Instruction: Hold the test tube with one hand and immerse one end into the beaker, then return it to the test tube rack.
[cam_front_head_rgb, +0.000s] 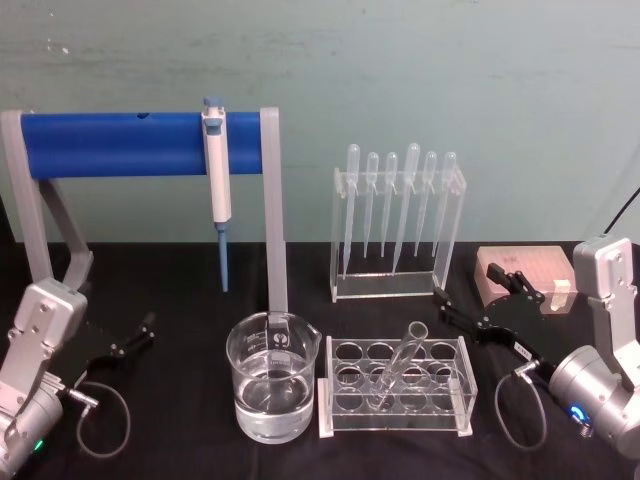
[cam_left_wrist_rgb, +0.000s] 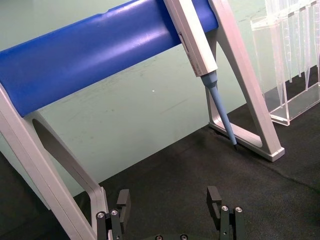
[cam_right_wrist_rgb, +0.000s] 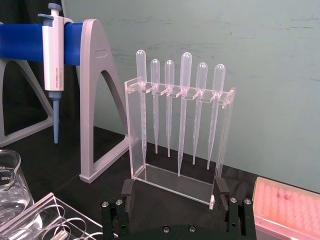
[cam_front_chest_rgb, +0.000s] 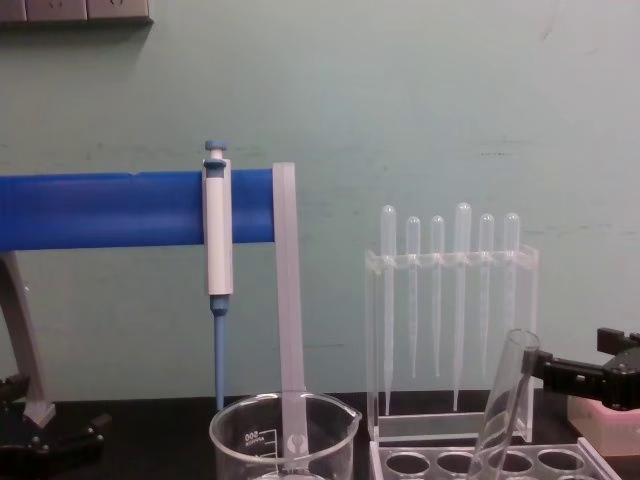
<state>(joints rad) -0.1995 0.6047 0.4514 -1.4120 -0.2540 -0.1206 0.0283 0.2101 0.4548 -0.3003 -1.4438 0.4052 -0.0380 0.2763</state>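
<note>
Both end effectors open — beaker (cam_front_head_rgb: 273, 388) label unreadable.

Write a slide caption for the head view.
Test tube leaning in rack beside beaker; both grippers open.

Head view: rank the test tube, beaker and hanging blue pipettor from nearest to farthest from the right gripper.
From the right gripper:
1. Test tube, leaning in the rack just to its left.
2. Beaker, farther left.
3. Pipettor, hanging on the blue stand, far left and back.
</note>
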